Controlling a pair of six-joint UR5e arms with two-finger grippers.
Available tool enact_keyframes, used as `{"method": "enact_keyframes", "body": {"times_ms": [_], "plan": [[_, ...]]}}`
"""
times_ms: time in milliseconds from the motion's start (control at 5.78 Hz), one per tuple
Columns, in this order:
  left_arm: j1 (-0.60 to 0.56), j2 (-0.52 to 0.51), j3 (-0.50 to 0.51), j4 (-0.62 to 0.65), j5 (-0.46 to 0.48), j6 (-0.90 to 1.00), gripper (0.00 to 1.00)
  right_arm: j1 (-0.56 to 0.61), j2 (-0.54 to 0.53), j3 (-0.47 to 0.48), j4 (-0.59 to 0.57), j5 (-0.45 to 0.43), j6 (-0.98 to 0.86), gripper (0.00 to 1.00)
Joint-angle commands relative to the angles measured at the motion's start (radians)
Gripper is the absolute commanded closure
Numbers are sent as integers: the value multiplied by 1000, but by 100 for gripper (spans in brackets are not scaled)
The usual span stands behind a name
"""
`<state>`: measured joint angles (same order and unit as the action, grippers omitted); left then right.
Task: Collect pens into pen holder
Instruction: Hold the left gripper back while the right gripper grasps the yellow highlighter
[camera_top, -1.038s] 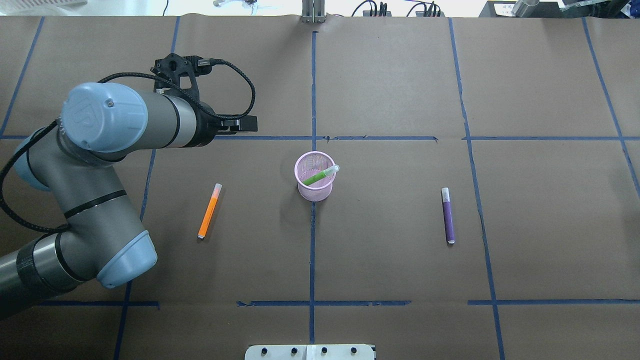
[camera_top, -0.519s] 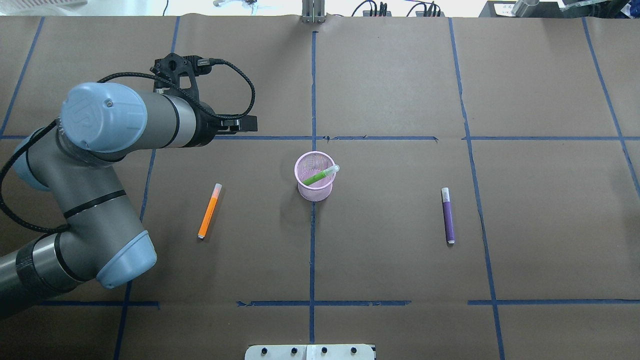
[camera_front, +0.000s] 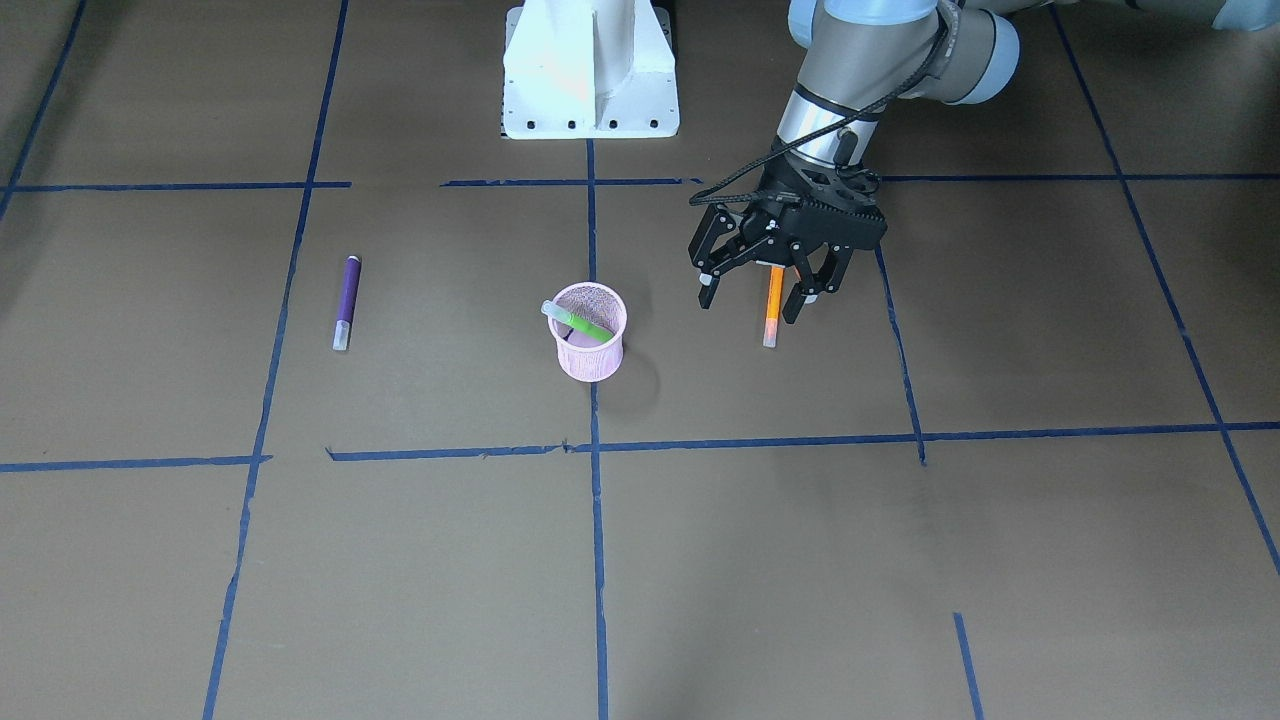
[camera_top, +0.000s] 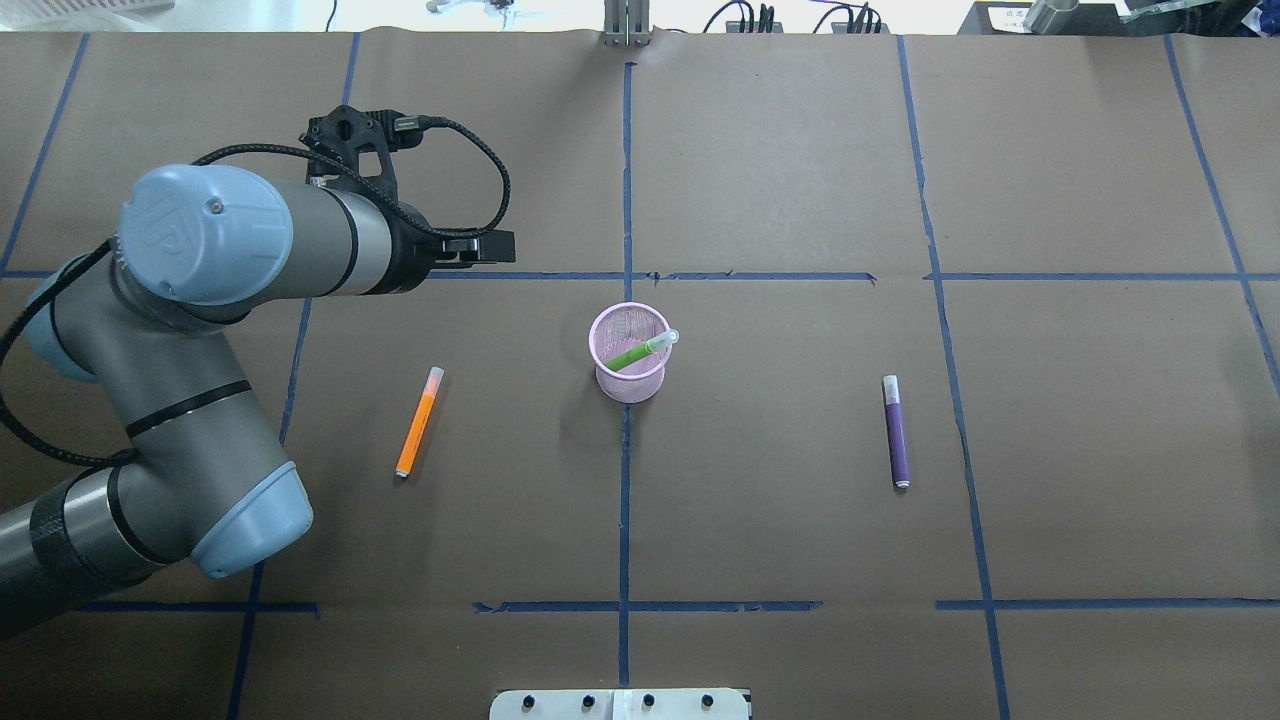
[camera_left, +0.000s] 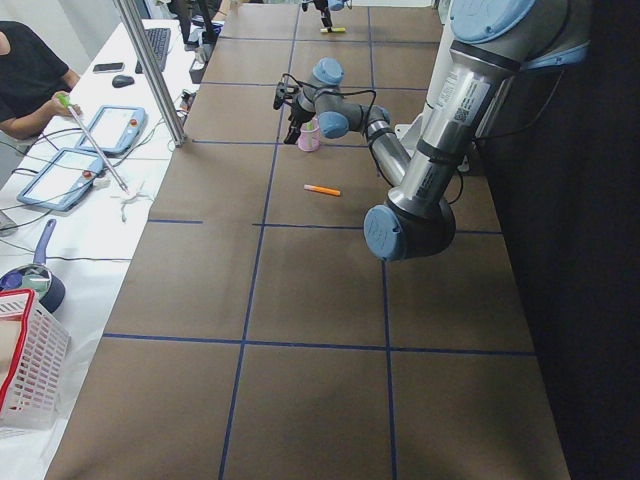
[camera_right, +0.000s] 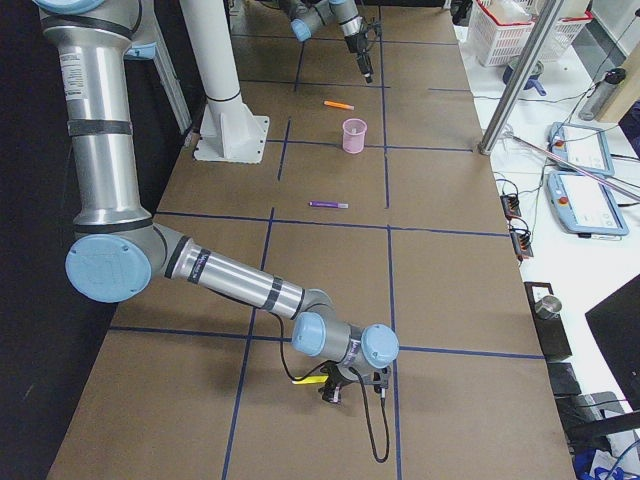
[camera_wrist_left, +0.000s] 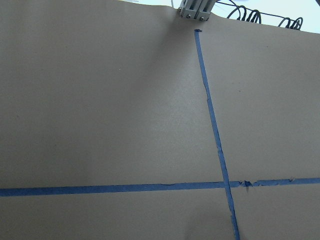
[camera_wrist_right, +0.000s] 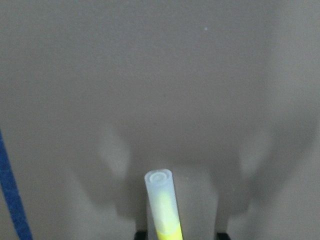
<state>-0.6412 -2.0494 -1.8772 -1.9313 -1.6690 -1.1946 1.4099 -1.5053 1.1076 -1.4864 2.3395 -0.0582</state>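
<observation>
No task item has shifted since the earlier frames, and the left arm (camera_top: 250, 240) holds practically the same pose. Seen from the right end of the worktop (camera_top: 780, 520), the right tool (camera_right: 333, 393) stands nearest, at the yellow pen (camera_wrist_right: 162, 210). Too little of it shows to tell whether it is spread or clamped. Next, the purple pen (camera_top: 896, 432) lies flat, well apart from the pen holder (camera_top: 628, 385). The holder contains the green pen (camera_top: 635, 355), leaning against its edge. Beyond it, the orange pen (camera_top: 418, 422) lies flat. Farthest, the left tool (camera_front: 755, 292) hangs raised, fingers spread and empty. Status, as judged: one pen collected, three remaining.
</observation>
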Motion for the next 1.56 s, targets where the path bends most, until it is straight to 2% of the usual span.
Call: {"method": "enact_keyframes", "body": {"times_ms": [0, 173, 692, 865, 1212, 1385], "plan": [[0, 0, -2, 0, 0, 0, 0, -3, -1, 0, 0, 0, 0, 47], [0, 6, -7, 0, 0, 0, 0, -5, -1, 0, 0, -2, 0, 50], [0, 6, -7, 0, 0, 0, 0, -6, -1, 0, -2, -2, 0, 97], [0, 6, -7, 0, 0, 0, 0, -6, 4, 7, 2, 0, -3, 100], [0, 6, -8, -3, 0, 3, 0, -5, -21, 241, -3, 27, 0, 100], [3, 6, -7, -3, 0, 4, 0, -6, -22, 329, 1, 88, 9, 100]]}}
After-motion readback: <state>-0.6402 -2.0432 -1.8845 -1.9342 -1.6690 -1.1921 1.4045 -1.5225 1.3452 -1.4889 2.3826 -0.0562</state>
